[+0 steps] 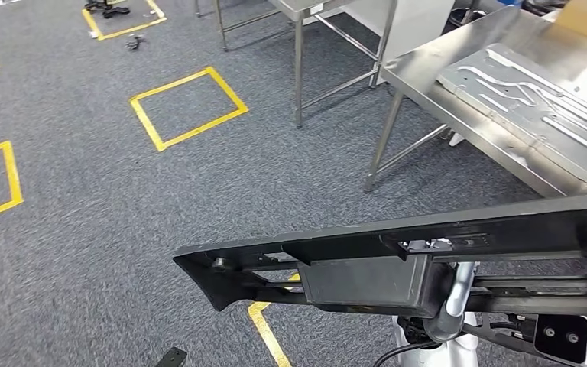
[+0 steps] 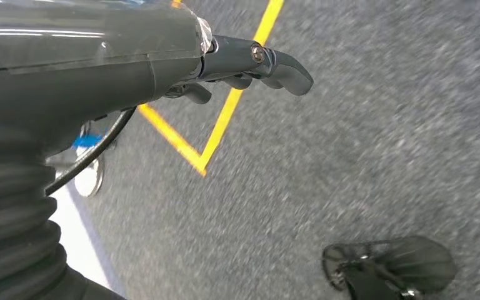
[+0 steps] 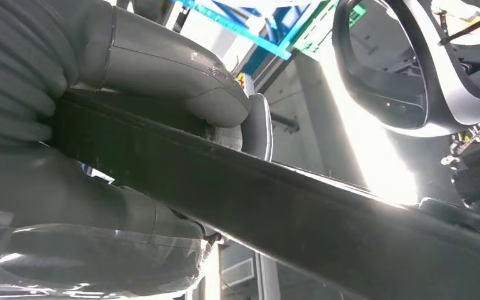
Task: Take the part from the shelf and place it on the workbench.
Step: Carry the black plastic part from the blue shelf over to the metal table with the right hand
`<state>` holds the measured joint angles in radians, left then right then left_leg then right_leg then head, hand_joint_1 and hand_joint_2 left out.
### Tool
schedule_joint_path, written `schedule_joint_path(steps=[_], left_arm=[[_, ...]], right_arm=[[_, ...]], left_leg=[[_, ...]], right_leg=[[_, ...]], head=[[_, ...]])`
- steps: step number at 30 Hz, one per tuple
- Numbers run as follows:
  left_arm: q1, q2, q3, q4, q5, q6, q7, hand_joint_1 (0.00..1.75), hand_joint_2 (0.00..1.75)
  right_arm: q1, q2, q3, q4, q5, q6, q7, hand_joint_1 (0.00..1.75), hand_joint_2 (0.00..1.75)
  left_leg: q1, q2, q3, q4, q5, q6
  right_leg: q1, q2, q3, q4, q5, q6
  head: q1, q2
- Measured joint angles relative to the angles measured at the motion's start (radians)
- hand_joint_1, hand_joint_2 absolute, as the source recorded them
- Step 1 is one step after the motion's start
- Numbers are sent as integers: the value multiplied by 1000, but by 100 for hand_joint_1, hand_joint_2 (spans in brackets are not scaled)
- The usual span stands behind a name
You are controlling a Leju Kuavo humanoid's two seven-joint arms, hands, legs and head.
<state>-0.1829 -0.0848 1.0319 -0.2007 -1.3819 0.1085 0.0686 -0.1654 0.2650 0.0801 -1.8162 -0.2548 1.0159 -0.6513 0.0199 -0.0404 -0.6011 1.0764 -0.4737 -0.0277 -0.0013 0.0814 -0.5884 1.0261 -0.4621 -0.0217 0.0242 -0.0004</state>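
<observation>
One long black plastic part (image 1: 397, 260), matte and ribbed, with a boxy rectangular housing at mid-length and a tapered, notched end. In the head view it spans the lower frame roughly level, carried in the air above the floor and near the desk but not on it.

Right robot hand (image 3: 131, 162): thick grey thumb over the top of the part's bar and grey fingers wrapped beneath it, clamped firmly on the part.

Left robot hand (image 2: 250, 65): dark fingers extended open below a smooth grey cover, nothing between them; it hangs over the carpet.

Floor: grey speckled carpet (image 1: 84, 214), short pile, marked with yellow tape squares (image 1: 188, 107). Four tape outlines count in the head view, some cut by the frame edge, plus one corner just under the part.

Desk (image 1: 458, 115): brushed stainless steel, thin tubular legs with cross braces. One flat silver metal panel (image 1: 535, 99) with raised ribs and slots lies on its top. A second steel table frame (image 1: 298, 46) stands behind it, farther off.
</observation>
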Motion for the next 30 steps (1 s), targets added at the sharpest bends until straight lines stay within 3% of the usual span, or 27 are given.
schedule_joint_path(steps=[2, 5, 7, 9, 10, 11, 12, 15, 17, 19, 21, 23, 25, 26, 27, 30], left_arm=[[-3, 2, 0, 0, -1, -1, 0, 0, 175], [-7, 1, 0, 0, -3, -2, -2, 0, 175], [-11, 0, 0, 0, -4, -3, -4, 0, 175], [-12, 2, 0, -1, -5, -3, -6, 0, 175], [-11, 2, 0, -1, -6, -3, -6, 0, 175], [-10, 3, 0, -1, -8, -3, -6, 0, 175], [-9, 3, 0, -1, -9, -3, -6, 0, 175], [-11, 2, 0, -1, -10, -4, -9, 0, 175], [-11, 1, 0, -1, -10, -7, -12, 0, 175], [-12, 1, 0, -1, -10, -10, -15, 0, 175], [-14, 2, 0, -1, -8, -12, -20, 0, 175], [-13, 2, 0, -1, -4, -13, -24, 0, 175], [-7, 2, 0, -1, 0, -13, -26, 0, 175], [-3, 3, 1, -1, 0, -13, -27, 0, 175], [-1, 3, 1, -1, 1, -13, -27, 0, 175], [2, 6, 2, -1, 2, -10, -27, 0, 175]], right_arm=[[-2, -1, 4, 0, -2, -4, 0, 175, 175], [-3, -2, 5, -1, -4, -11, 0, 175, 175], [-5, -4, 5, -3, -5, -12, 0, 175, 175], [-7, -6, 6, -3, -6, -13, 0, 175, 175], [-6, -7, 6, -3, -5, -13, 0, 175, 175], [-6, -8, 6, -2, -5, -13, 0, 175, 175], [-5, -9, 6, -2, -5, -14, 0, 175, 175], [-8, -10, 8, -2, -5, -13, 0, 175, 175], [-10, -10, 10, -3, -6, -13, 0, 175, 175], [-10, -11, 13, -3, -6, -13, 0, 175, 175], [-13, -12, 16, -2, -8, -13, 0, 175, 175], [-17, -12, 23, 2, -11, -13, 0, 175, 175], [-19, -13, 26, 11, -13, -14, 0, 175, 175], [-19, -14, 27, 16, -14, -15, 0, 175, 175], [-19, -14, 28, 21, -14, -16, 0, 175, 175], [-24, -15, 36, 31, -16, -29, 0, 175, 175]], left_leg=[[0, -26, 17, -37, 0, 6], [0, -3, 22, -49, 6, 24], [5, 18, 30, -62, 11, 34], [3, 39, 34, -68, 12, 38], [1, 51, 35, -68, 11, 39], [-1, 62, 36, -68, 9, 40], [-3, 73, 38, -68, 6, 40], [-8, 99, 51, -68, -3, 35], [-12, 115, 55, -68, -9, 28], [-13, 132, 59, -69, -14, 19], [-12, 111, 54, -43, -36, 10], [-9, 67, 7, 58, -88, 4], [-8, 51, -61, 186, -132, -1], [-8, 50, -80, 213, -129, -2], [-7, 48, -81, 199, -106, -3], [-5, 23, -11, 18, -5, 2]], right_leg=[[-3, 17, -8, 7, -2, 12], [-3, 38, -11, -1, 4, 30], [0, 3, -26, 31, -19, 39], [-2, -52, -86, 148, -76, 45], [-4, -67, -119, 210, -96, 46], [-4, -75, -139, 243, -97, 45], [-3, -80, -135, 231, -76, 42], [11, -125, -45, 49, 12, 18], [23, -146, -18, -11, 22, 5], [21, -126, -16, -17, 23, -1], [13, -105, -8, -29, 29, -8], [8, -88, -2, -35, 30, -14], [8, -66, -3, -32, 29, -17], [8, -53, -3, -29, 28, -17], [7, -40, -3, -26, 26, -16], [5, -9, -6, -7, 16, -6]], head=[[-1, 0], [-3, 0], [3, 0], [11, 0], [12, 0], [12, 0], [12, 0], [12, 0], [12, 0], [11, 0], [9, 0], [5, 0], [2, 0], [2, 0], [2, 0], [1, 0]])
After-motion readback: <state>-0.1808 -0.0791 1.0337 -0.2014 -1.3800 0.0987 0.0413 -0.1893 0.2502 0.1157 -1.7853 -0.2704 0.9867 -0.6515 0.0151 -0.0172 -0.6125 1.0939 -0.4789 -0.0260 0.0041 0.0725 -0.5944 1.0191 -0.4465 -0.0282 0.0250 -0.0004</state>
